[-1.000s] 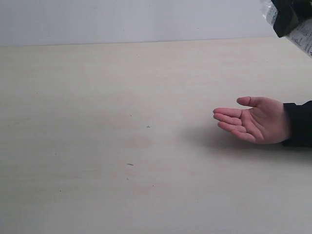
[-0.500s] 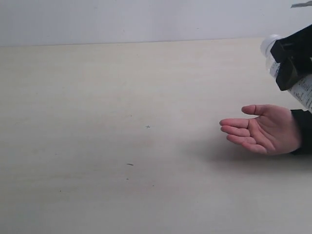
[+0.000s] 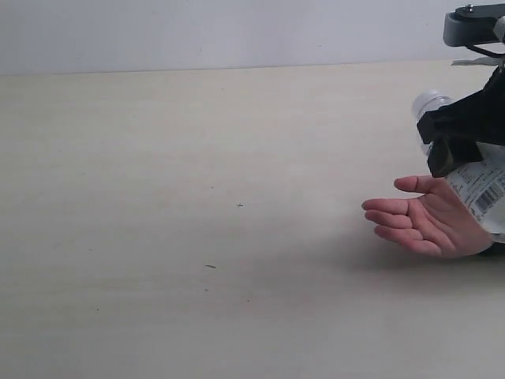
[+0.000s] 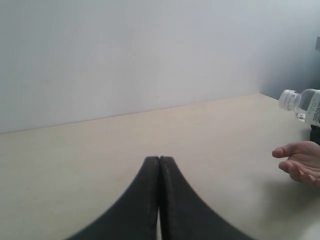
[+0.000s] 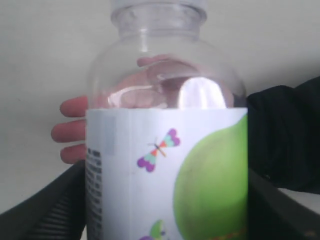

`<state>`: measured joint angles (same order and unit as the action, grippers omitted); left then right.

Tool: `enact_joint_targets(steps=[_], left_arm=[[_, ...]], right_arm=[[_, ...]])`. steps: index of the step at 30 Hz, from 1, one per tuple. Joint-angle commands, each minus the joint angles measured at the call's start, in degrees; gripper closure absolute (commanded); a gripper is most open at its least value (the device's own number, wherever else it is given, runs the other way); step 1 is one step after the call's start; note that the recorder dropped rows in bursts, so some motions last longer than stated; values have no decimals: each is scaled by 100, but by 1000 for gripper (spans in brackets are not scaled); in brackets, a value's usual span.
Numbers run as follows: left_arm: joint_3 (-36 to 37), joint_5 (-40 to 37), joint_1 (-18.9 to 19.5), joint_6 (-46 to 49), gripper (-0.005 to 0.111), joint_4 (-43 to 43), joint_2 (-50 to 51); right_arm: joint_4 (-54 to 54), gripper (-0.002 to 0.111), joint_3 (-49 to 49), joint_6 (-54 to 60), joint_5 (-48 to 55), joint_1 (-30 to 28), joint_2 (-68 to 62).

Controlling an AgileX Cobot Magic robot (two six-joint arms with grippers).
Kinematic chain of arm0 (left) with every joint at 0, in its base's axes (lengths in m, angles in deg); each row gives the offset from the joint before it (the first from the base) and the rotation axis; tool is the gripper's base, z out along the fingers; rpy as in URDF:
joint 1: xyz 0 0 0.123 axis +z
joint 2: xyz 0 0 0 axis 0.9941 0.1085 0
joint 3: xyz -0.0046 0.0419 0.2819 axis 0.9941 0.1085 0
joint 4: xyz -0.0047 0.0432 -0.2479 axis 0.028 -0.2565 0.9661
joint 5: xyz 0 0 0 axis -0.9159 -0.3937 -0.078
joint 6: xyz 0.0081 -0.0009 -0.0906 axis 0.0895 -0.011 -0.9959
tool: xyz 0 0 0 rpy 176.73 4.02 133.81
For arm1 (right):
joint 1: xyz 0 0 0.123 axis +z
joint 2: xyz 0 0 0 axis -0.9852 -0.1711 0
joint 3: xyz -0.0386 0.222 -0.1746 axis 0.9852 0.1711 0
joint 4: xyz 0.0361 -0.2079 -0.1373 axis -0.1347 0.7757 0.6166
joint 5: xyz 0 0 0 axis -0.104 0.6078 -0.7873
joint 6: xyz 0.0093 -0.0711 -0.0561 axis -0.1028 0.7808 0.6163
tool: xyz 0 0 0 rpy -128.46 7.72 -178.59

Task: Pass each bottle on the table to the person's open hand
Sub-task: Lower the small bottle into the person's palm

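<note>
The table runs pale and wood-grained across the exterior view, with a few dark specks left of its middle and a plain light wall behind its far edge. My left claw shows only in its own wrist view: its two black fingers are pressed together tip to tip with nothing between them, held above the tabletop.

Further right, the person's open hand lies palm up just over the table, fingers pointing left and thumb raised. A black sleeve covers the wrist. From my left wrist view I see the same hand at the far side, fingers curled slightly upward.

At the right edge, my right claw pinches the small clear bottle around its body. The bottle is tilted, with its white cap pointing up and to the left. Its white label, printed with a green shape and little winged insects, sits between my two dark fingers. The bottle hangs directly over the heel of the palm, very close, but I cannot tell whether it touches the skin. In my right wrist view the person's fingers show through the clear plastic shoulder. My left wrist view shows the bottle in the air above the hand, a gap of tabletop between them.
</note>
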<state>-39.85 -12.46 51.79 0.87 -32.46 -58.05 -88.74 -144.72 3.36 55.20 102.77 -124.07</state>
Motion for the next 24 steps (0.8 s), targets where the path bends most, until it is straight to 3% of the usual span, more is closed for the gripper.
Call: enact_joint_targets(steps=[1, 6, 24], left_arm=[[29, 46, 16, 19, 107, 1, -34], [29, 46, 16, 19, 107, 1, -34], [29, 46, 16, 19, 107, 1, -34]], right_arm=[[22, 108, 336, -124, -799, 5, 40], [22, 108, 603, -285, -1438, 5, -21], [22, 108, 655, -294, -2095, 5, -1431]])
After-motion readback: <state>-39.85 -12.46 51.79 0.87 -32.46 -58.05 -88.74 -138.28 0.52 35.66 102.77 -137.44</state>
